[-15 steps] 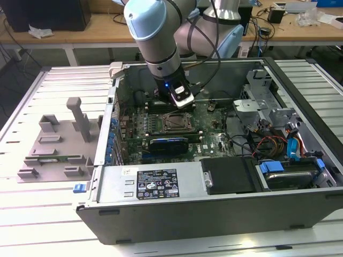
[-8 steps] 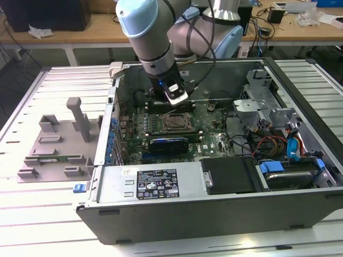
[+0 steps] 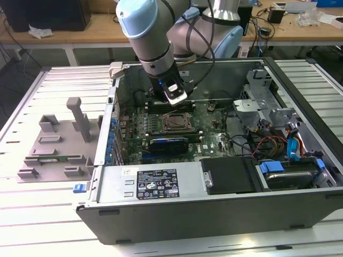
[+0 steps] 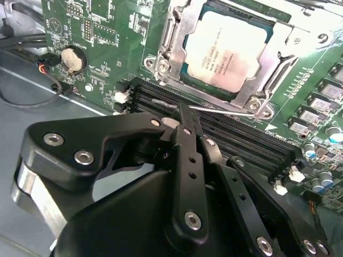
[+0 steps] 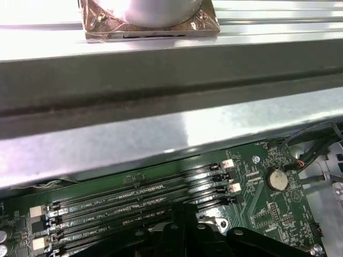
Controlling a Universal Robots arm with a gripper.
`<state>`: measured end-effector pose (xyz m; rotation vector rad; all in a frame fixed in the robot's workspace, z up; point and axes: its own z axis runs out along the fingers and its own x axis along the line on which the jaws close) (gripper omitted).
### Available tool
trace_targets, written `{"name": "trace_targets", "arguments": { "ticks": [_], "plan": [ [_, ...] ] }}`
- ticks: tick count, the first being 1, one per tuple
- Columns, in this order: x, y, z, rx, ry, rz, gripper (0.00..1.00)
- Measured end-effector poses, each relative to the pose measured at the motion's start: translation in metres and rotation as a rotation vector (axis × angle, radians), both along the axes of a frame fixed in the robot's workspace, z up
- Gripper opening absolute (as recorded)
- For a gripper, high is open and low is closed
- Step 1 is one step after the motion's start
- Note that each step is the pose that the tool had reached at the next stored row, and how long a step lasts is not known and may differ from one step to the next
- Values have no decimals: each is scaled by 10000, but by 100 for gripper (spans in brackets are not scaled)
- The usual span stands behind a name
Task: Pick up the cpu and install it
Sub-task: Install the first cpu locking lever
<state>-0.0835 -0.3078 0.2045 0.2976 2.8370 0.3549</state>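
Observation:
The cpu (image 4: pixel 225 53), a pale silver square chip, lies flat inside the socket (image 4: pixel 177 59) on the green motherboard (image 4: pixel 102 32), with the metal frame around it. In the second wrist view my gripper (image 4: pixel 181 115) hovers just beside the socket, over the black memory slots (image 4: pixel 241 134). Its black fingers (image 4: pixel 185 155) are pressed together with nothing between them. In the exterior view the gripper (image 3: pixel 176 97) hangs above the back of the motherboard (image 3: pixel 209 126), just behind the socket (image 3: pixel 177 122). The first wrist view has the fingertips (image 5: pixel 185 219) over the memory slots (image 5: pixel 139 195).
The open computer case (image 3: pixel 214 214) has tall walls all around. A power supply (image 3: pixel 155 182), a drive bay (image 3: pixel 284 174) and loose cables (image 3: pixel 268 143) crowd the near side. A grey fixture (image 3: pixel 56 144) with a green memory stick (image 3: pixel 53 159) stands at the exterior view's left.

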Motion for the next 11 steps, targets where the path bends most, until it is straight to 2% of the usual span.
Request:
{"name": "trace_targets", "arguments": {
  "ticks": [6,11],
  "plan": [
    [-1,-5,-62,-1,-44,-9,11],
    [3,-28,-100,1,-69,-6,11]
  ]
}}
